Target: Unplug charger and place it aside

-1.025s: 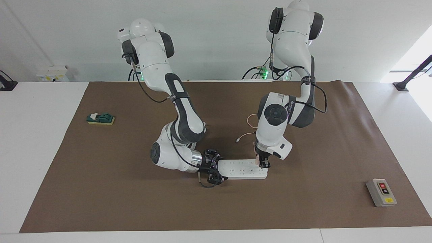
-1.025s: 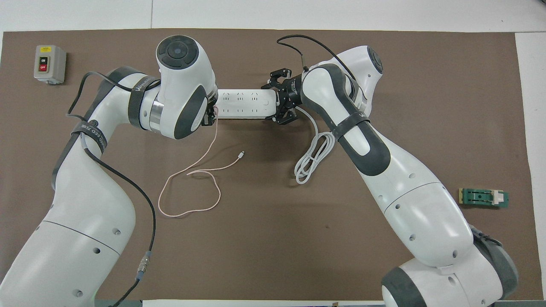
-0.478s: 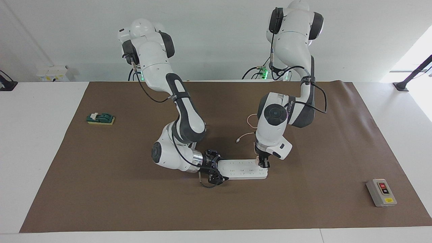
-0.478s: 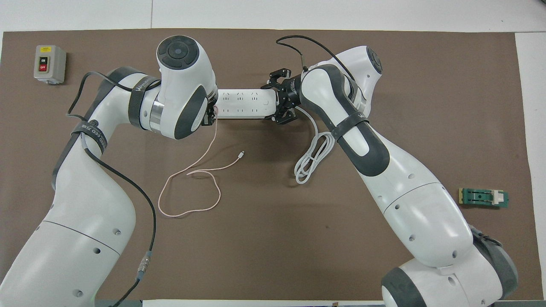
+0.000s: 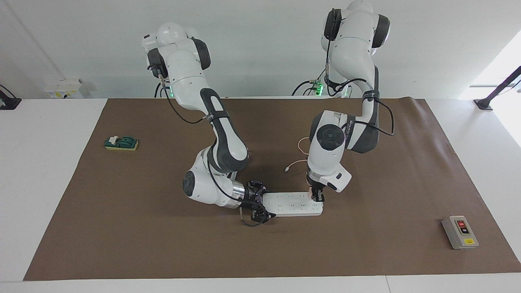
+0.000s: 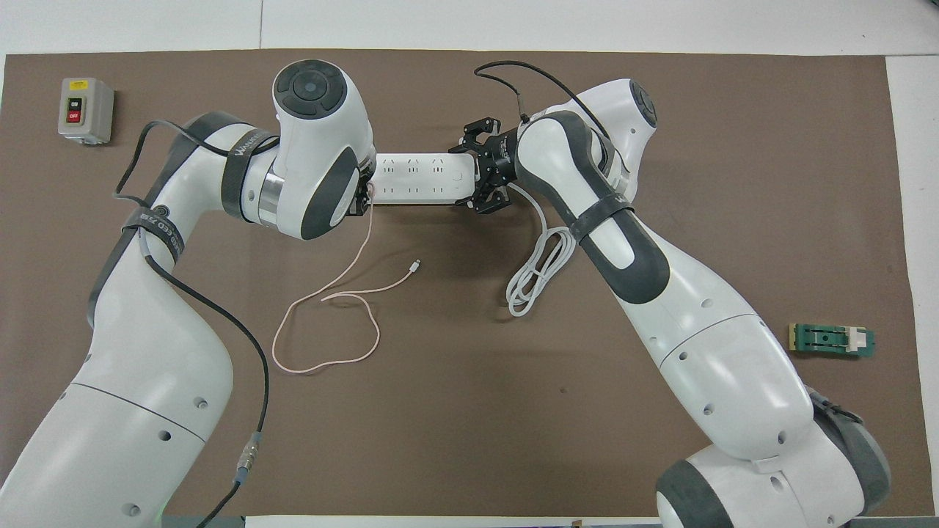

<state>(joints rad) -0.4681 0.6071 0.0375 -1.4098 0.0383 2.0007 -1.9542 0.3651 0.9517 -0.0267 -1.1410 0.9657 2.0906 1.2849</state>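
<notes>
Charger clamped at the strip's end

Charger cable (image 6: 330, 308) loops nearest the robots, running up toward twelve o'clock to the pink charger (image 5: 311, 193), plugged into the power strip (image 5: 291, 204) at its left-arm end. Left gripper (image 5: 318, 198) is pinched tight on that charger. Right gripper (image 5: 257, 206) clasps the strip's other end. Farthest out, at ten o'clock overhead: a grey switch box (image 6: 86, 110).

At the lower centre of the frame a long white plastic power strip (image 5: 294, 204) lies on the brown paper-covered table (image 5: 366, 252). The left gripper (image 5: 318, 197) stands upright over its right end, closed on what seems to be the small pale pink cube-shaped charger (image 5: 311, 194). The right gripper (image 5: 257, 205) clamps the strip's left end. A grey switch box (image 5: 460, 232) sits lower right; a green block (image 5: 121, 143) sits at the left.
</notes>
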